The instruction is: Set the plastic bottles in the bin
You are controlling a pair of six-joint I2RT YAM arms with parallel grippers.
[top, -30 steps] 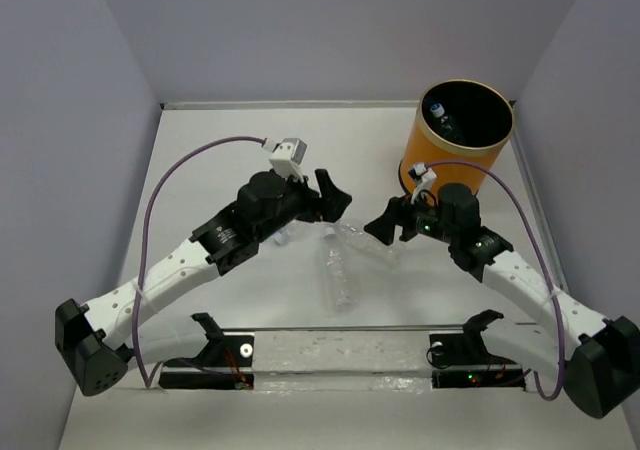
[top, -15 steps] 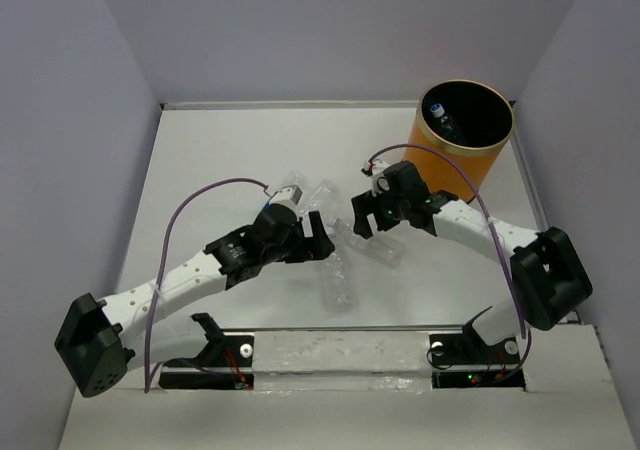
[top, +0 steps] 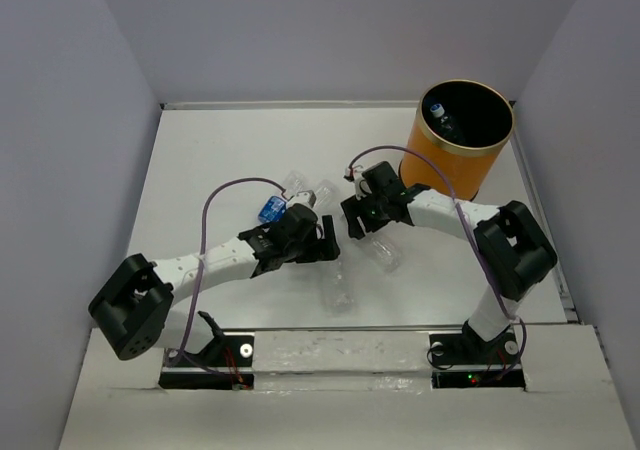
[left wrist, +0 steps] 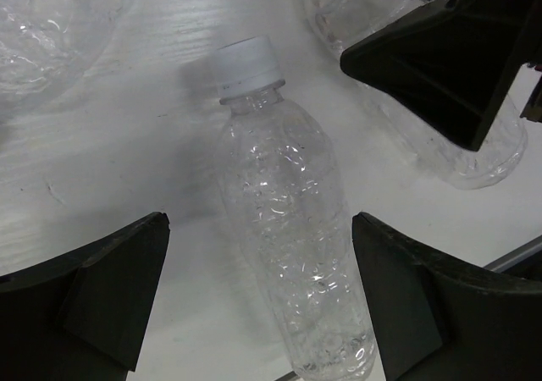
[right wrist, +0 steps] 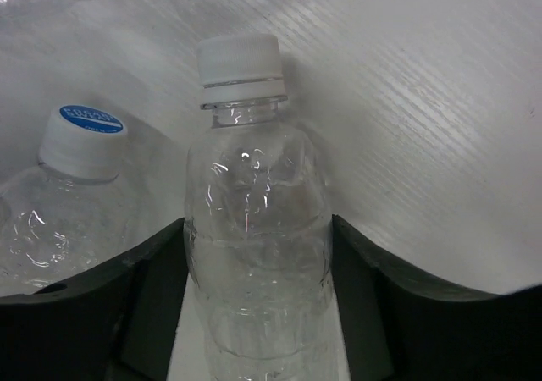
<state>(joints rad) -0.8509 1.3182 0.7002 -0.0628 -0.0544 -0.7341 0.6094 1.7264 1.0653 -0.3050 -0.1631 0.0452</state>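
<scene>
Clearly the desk (top: 200,150) is the biggest thing, with the orange bin (top: 440,165) at its far right corner. Left of the bin, the right pincer (right wrist: 258,222) has its fingers against both sides of a white-capped bottle (right wrist: 254,169). Farther left of the bin, the left pincer (left wrist: 258,220) gapes wide astride a second bottle (left wrist: 288,262), untouched. A blue-capped bottle (top: 445,125) lies inside the bin.
</scene>
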